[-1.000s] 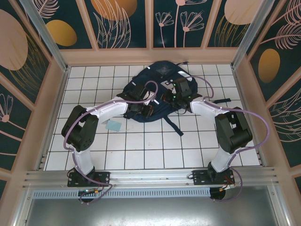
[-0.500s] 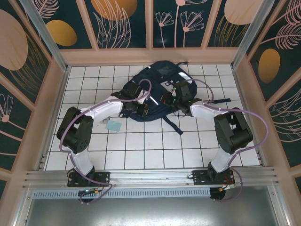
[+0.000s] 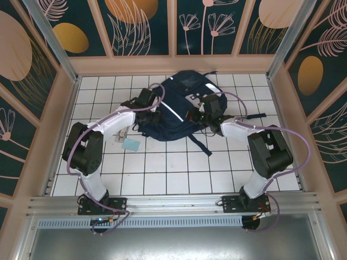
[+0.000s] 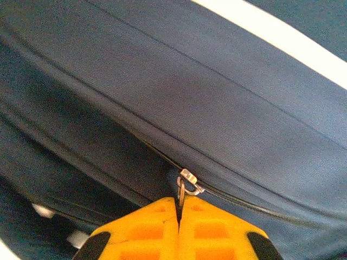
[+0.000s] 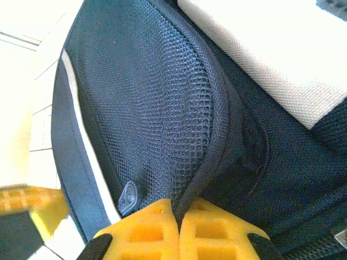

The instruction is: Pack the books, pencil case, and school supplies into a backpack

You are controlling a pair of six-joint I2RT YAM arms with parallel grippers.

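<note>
The navy backpack (image 3: 174, 120) lies at the back middle of the tiled table. My left gripper (image 3: 149, 112) is at its left side, shut on the metal zipper pull (image 4: 182, 190). Its yellow jaws (image 4: 179, 205) meet around the ring, just below the slider on the closed zipper line. My right gripper (image 3: 197, 115) is at the backpack's right side. It (image 5: 177, 210) is shut on the bound edge of a mesh pocket (image 5: 157, 103). Of the school supplies, a pale blue-green square (image 3: 130, 144) and a whitish strip (image 3: 120, 135) lie on the tiles by the left arm. The books and pencil case are hidden.
Dark straps (image 3: 200, 143) trail from the backpack toward the front and to the right (image 3: 255, 116). Patterned walls enclose the table on three sides, close behind the backpack. White tiles (image 3: 179, 173) spread between the backpack and the arm bases.
My left gripper has travelled a little further left on the backpack, still shut. The right gripper has barely shifted and keeps its pinch on the fabric.
</note>
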